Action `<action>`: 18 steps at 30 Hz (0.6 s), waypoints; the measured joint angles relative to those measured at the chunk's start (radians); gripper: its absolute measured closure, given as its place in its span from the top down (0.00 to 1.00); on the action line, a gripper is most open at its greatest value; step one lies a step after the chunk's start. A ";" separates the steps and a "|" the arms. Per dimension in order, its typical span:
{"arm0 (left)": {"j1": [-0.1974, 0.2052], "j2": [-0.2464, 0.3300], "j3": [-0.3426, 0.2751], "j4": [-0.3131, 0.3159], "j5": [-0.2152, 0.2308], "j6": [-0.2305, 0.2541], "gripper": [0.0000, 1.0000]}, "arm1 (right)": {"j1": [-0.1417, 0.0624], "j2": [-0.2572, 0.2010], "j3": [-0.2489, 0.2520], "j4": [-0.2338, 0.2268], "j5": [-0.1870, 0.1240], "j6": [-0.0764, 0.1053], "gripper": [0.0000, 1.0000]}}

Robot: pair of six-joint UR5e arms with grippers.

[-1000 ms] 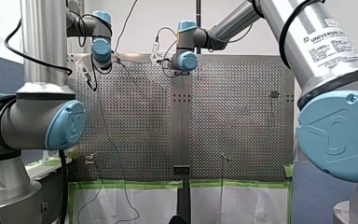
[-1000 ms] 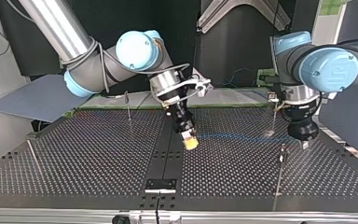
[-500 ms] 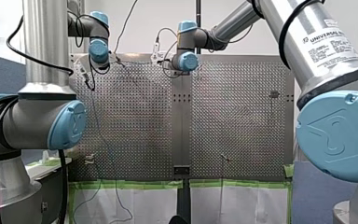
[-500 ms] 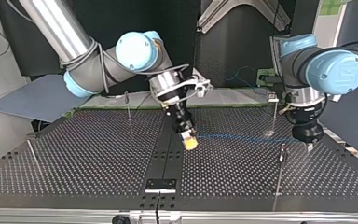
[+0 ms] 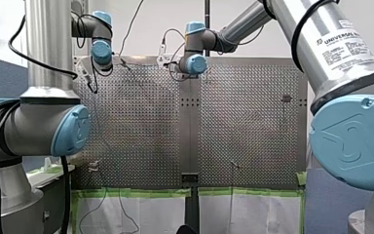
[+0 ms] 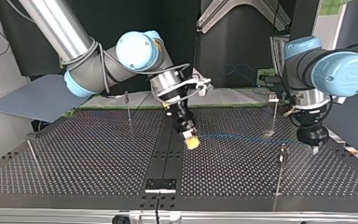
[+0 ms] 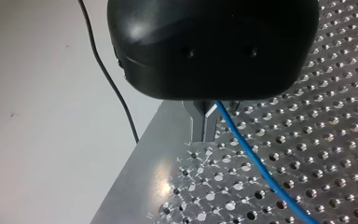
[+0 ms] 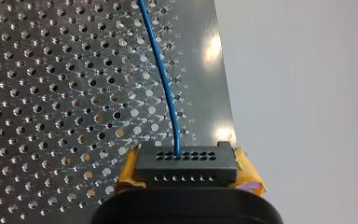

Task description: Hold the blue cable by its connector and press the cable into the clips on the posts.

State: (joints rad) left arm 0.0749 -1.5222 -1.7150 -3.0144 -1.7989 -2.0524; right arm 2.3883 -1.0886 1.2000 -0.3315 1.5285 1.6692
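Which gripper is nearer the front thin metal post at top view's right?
Left: my left gripper hangs beside the thin metal post; my right gripper, far toward the view's left.

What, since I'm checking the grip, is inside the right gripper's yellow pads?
A black connector sits clamped between the right gripper's yellow pads, with the blue cable leaving one of its holes. The gripper's body covers the connector's lower part and the pads' roots.

Ahead of the right jaws, blue cable [image 8: 165,84]: plain bright blue, unmarked. Between those jaws, connector [image 8: 186,162]: matt black, two rows of small holes across its face. On right gripper [image 8: 188,172]: black body, yellow-orange pads [image 8: 129,171]. On left gripper [image 7: 204,133]: glossy black housing, grey metal fingers [image 7: 198,126]. Under both, table [image 8: 51,93]: silver, regular grid of dark holes
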 joint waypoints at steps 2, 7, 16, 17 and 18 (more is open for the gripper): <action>0.003 0.000 0.002 0.000 0.000 -0.001 0.00 | -0.002 0.000 0.000 0.000 0.000 0.001 0.00; 0.009 0.000 0.007 0.000 0.005 -0.001 0.00 | -0.008 0.000 0.000 -0.001 0.000 0.001 0.00; 0.018 0.000 0.009 0.006 0.031 0.000 0.00 | -0.013 0.000 0.000 0.000 0.001 0.002 0.00; 0.018 0.000 0.009 0.008 0.034 -0.001 0.00 | -0.013 0.000 0.000 0.000 0.001 0.002 0.00; 0.019 0.000 0.009 0.011 0.038 -0.003 0.00 | -0.014 0.000 0.000 0.000 0.002 0.002 0.00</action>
State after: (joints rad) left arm 0.0939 -1.5224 -1.7057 -3.0031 -1.7608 -2.0555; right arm 2.3741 -1.0886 1.1997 -0.3316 1.5303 1.6708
